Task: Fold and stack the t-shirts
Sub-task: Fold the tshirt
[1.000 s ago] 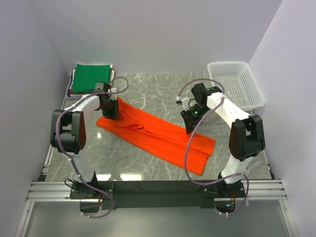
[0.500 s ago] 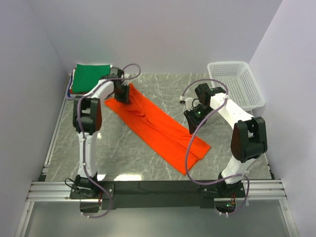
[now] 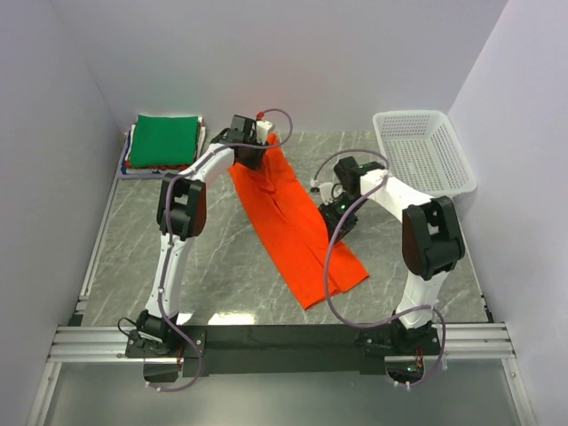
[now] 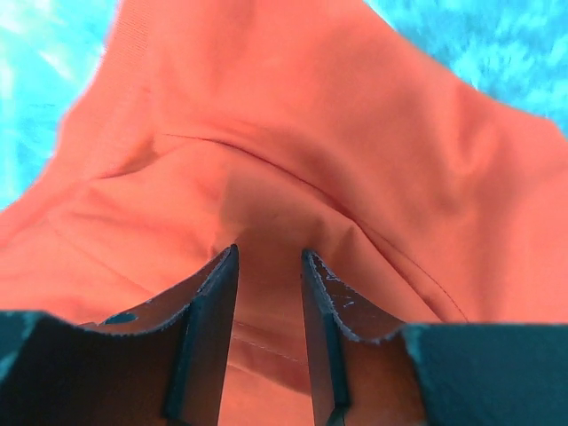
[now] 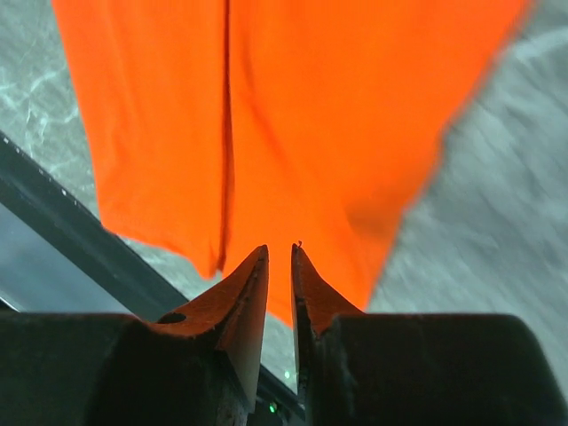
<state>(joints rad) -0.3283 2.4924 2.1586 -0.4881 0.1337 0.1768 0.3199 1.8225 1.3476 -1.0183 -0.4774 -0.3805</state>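
The bright orange t-shirt (image 3: 288, 217), folded into a long strip, lies slanted on the marble table from the back centre toward the front right. My left gripper (image 3: 256, 153) is part open at its far end; in the left wrist view (image 4: 269, 255) orange cloth (image 4: 293, 115) fills the gap between the jaws. My right gripper (image 3: 335, 222) sits at the strip's right edge near its middle, its jaws almost together on the cloth (image 5: 293, 106) in the right wrist view (image 5: 280, 250). A folded green t-shirt (image 3: 164, 139) tops a stack at the back left, with red and white cloth edges under it.
A white plastic lattice basket (image 3: 426, 158) stands at the back right. Grey walls close in the left, back and right sides. The black rail (image 3: 284, 342) with the arm bases runs along the near edge.
My left gripper has swung the shirt's far end from the left toward the back centre, turning the strip from nearly crosswise to nearly lengthwise. My right gripper has stayed almost in place.
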